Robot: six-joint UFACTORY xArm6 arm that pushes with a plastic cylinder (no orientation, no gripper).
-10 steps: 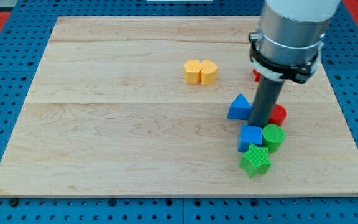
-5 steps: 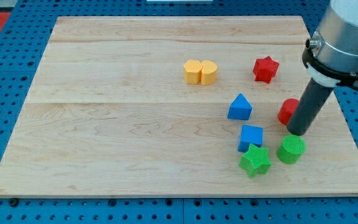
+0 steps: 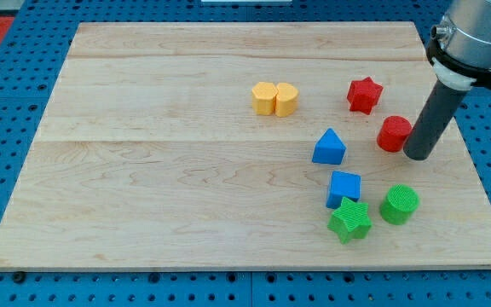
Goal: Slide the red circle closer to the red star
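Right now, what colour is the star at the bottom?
Green: the green star, seen in the camera view, touching the blue cube.

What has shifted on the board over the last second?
My tip swung from between the blocks out to the view's right and now sits against the red circle's right side. The red circle slid up toward the red star; the green circle was pushed down-right. Yellow, blue blocks and green star stayed.

The rod hides the red circle's (image 3: 393,134) right edge; the arm's upper body runs off the view's top.
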